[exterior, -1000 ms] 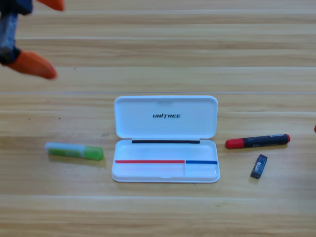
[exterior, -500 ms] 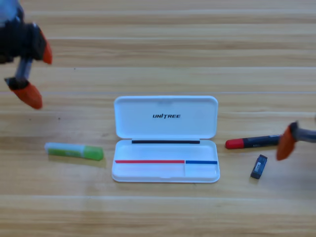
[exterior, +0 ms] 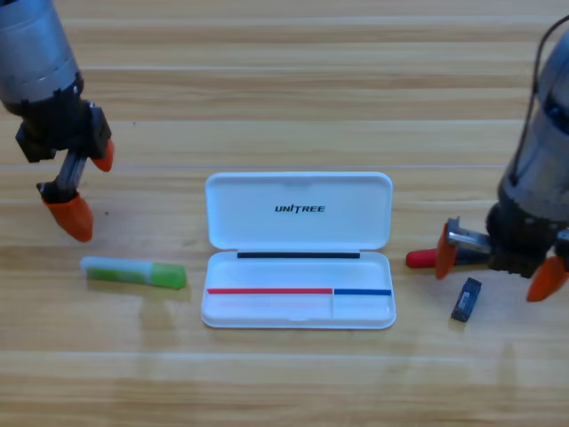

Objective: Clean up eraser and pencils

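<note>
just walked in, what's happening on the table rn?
Cleanup, nothing packed yet. The white case lies open mid-table with no item in its tray. The right gripper, jaws open, is down over the red-capped marker to the case's right; the eraser lies just below it, untouched. The left gripper, also open, hangs above the light green bar to the case's left, not touching it.

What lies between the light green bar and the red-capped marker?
In the high view, the open white case lies between the green bar and the marker, whose barrel the right gripper covers.
</note>
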Robot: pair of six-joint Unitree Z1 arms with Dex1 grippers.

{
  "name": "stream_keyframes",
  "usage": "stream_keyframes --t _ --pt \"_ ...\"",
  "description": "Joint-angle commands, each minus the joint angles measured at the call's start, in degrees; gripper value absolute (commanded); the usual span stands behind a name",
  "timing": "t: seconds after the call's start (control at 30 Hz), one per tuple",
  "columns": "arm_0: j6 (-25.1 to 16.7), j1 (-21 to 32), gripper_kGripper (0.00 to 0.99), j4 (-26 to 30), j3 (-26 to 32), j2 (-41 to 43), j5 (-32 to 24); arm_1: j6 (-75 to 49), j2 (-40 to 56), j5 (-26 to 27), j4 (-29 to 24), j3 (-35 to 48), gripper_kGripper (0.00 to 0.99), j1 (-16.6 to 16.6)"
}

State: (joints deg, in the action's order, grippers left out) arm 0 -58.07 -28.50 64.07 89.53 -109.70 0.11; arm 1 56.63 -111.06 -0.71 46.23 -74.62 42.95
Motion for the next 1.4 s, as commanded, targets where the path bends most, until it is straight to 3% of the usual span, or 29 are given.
stream_keyframes --t 0.03,0.43,0.63,0.77,0.9,1.0,1.17,1.23,1.4 --pt "0.59 1.08 0.990 -1.14 -2.95 -3.33 -1.43 0.77 -6.36 -2.02 -2.38 -0.70 0.917 0.91" --pt "0.94 1.08 0.990 -4.74 -6.47 -4.12 -1.87 0.50 -10.49 -1.31 -2.73 -1.05 0.784 0.12" --pt "1.20 1.08 0.990 -5.27 -6.56 -5.00 -2.40 -0.11 -10.66 0.01 -2.73 -0.70 0.371 -0.15" --pt "1.56 1.08 0.990 -5.62 -6.82 -5.26 -2.49 -1.43 -10.22 1.06 -2.82 -0.61 0.000 -0.23" --pt "1.91 1.08 0.990 -5.71 -6.82 -5.61 -2.40 -4.95 -8.82 2.55 -2.03 -1.40 0.000 -0.23" --pt "2.43 1.08 0.990 -5.97 -6.82 -5.96 -2.40 -12.77 -6.27 2.73 2.54 -5.01 0.000 -0.23" --pt "3.23 1.08 0.990 -7.73 -6.73 -6.84 -2.40 -39.14 -1.88 3.43 10.81 -12.30 0.000 0.38" --pt "3.49 1.08 0.990 -8.43 -6.91 -7.11 -2.40 -55.75 -1.88 6.42 15.99 -15.20 0.000 0.82" --pt "3.58 0.82 0.990 -11.07 -8.32 -7.46 -2.40 -78.07 -4.60 8.80 23.90 -19.16 0.000 3.11"
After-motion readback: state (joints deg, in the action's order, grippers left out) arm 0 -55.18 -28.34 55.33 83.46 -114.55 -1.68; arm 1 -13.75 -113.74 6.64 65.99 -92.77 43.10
